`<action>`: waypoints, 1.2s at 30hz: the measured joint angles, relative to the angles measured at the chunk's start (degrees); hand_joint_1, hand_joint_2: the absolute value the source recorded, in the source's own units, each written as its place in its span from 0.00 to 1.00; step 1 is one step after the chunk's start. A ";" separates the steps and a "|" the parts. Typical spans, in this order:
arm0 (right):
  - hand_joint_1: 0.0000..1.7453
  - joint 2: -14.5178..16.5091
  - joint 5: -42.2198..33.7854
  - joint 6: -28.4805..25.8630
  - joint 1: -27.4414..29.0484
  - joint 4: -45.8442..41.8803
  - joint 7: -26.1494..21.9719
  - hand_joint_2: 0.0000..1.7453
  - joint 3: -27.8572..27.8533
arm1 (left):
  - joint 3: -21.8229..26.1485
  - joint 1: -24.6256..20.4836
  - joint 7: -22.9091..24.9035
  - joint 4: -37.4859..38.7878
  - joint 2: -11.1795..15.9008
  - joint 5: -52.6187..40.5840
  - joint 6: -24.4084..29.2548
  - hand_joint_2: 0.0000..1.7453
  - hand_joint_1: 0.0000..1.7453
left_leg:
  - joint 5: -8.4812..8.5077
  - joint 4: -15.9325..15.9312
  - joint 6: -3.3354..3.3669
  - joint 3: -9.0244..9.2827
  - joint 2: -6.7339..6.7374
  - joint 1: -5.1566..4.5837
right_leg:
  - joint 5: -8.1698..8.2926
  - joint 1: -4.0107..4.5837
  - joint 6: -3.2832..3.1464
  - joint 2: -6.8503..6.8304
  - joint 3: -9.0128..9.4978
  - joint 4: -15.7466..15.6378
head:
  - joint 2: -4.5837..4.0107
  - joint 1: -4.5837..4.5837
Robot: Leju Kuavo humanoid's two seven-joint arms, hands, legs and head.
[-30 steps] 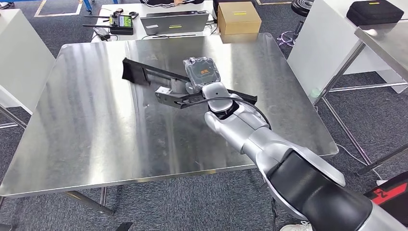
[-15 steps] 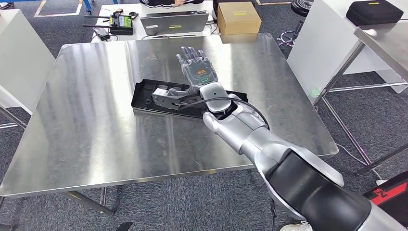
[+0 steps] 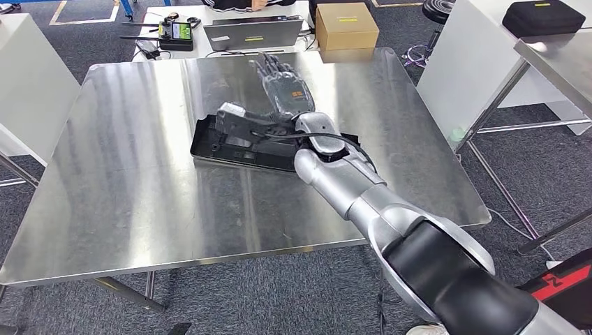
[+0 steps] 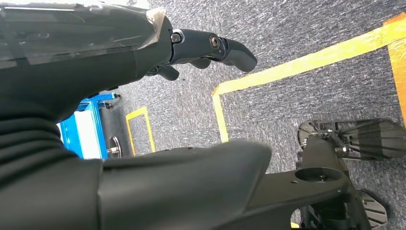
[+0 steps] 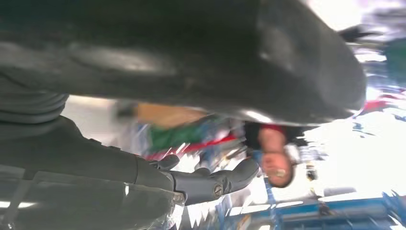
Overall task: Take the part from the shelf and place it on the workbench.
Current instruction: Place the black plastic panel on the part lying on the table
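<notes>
The black, long, tray-shaped part (image 3: 225, 149) lies flat on the steel workbench (image 3: 132, 181), near its middle. My right hand (image 3: 282, 85) hovers over the bench just beyond the part, fingers stretched out and apart, holding nothing; the right forearm crosses over the part's right end and hides it. In the right wrist view the dark fingers (image 5: 215, 184) and the thick thumb (image 5: 249, 62) are spread with nothing between them. My left hand (image 4: 206, 48) hangs over the carpeted floor, its fingers and thumb apart and empty.
Behind the workbench a white table carries a laptop (image 3: 255, 31), a cardboard box (image 3: 346, 26) and a controller (image 3: 176, 33). At the right stand another steel table (image 3: 558, 56) and a black case (image 3: 543, 17). A blurred person appears in the right wrist view.
One second ago my right hand held the part tilted above the bench. The part then came down flat, the hand let go, and it has since reached farther across the bench.
</notes>
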 joint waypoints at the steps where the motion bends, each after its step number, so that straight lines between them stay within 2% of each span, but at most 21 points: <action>1: 0.00 0.64 -4.51 1.38 0.38 -0.88 -4.92 0.00 -3.00 | 0.01 0.02 0.00 0.00 0.00 -0.07 0.01 0.00 0.00 | 0.00 0.00 0.00 0.00 0.01 0.00 | 0.00 0.01 0.00 0.00 0.00 0.00 | 0.00 0.00; 3: 0.00 2.38 -14.18 5.88 1.67 -3.37 -15.74 0.00 -10.24 | 0.07 0.01 0.00 0.00 0.00 -0.13 0.01 0.00 0.00 | 0.00 0.00 0.00 0.00 0.00 0.01 | -0.01 0.03 0.00 0.00 0.00 0.00 | 0.00 0.00; 5: 0.00 4.19 -20.90 10.14 3.21 -6.22 -23.35 0.00 -16.93 | 0.18 0.11 0.00 0.00 0.03 -0.07 0.10 0.00 0.00 | 0.00 -0.01 -0.01 0.00 -0.03 0.03 | -0.02 0.03 -0.01 -0.04 0.00 0.00 | 0.00 0.01; 8: 0.00 6.24 -25.06 14.14 5.62 -10.62 -27.53 0.00 -23.18 | 0.32 0.53 0.00 0.00 0.21 0.11 0.21 0.00 0.00 | -0.01 -0.02 -0.02 0.00 0.01 0.04 | -0.03 0.03 -0.02 -0.05 -0.03 0.00 | 0.00 0.01; 11: 0.00 7.36 -27.67 17.12 7.77 -14.26 -28.55 0.00 -26.53 | 0.65 0.82 0.00 0.00 0.32 0.15 0.43 0.00 0.00 | -0.01 -0.02 -0.02 0.01 0.01 0.04 | -0.03 0.02 -0.03 -0.06 -0.04 -0.01 | 0.00 0.01; 13: 0.00 7.88 -32.27 21.78 10.50 -18.19 -29.29 0.00 -27.83 | 0.86 1.14 0.00 0.00 0.38 0.15 0.83 0.00 0.00 | -0.01 -0.02 -0.02 0.02 -0.02 0.04 | -0.04 0.02 -0.04 -0.07 -0.02 -0.01 | 0.00 0.02; 17: 0.00 8.13 -45.00 31.39 21.27 -32.21 -28.91 0.00 -27.84 | 1.37 2.33 0.00 0.01 0.49 0.37 1.75 0.00 0.00 | -0.04 -0.02 -0.04 0.02 -0.05 0.03 | -0.06 0.01 -0.04 -0.08 -0.03 -0.02 | 0.00 0.00; 20: 0.00 7.41 -51.39 34.95 28.24 -42.26 -28.43 0.00 -26.04 | 1.89 2.88 0.00 0.04 0.56 0.65 2.59 0.00 0.00 | -0.09 -0.02 -0.08 0.01 0.00 0.02 | -0.07 -0.02 -0.05 -0.06 -0.08 -0.03 | 0.00 0.01; 27: 0.00 4.57 -56.16 37.06 39.17 -58.55 -27.95 0.00 -20.35 | 2.97 2.91 0.00 0.04 0.57 1.31 3.14 0.00 0.00 | -0.18 -0.04 -0.18 0.12 0.01 0.04 | -0.22 -0.06 -0.01 -0.06 -0.52 -0.05 | 0.00 0.01; 36: 0.00 0.92 -55.58 36.23 47.44 -69.26 -29.57 0.00 -18.61 | 3.36 2.15 0.00 0.02 0.55 -0.02 3.13 0.00 0.00 | -0.18 -0.04 -0.17 0.14 0.01 0.04 | -0.21 -0.08 0.02 -0.06 -0.48 -0.05 | 0.00 0.00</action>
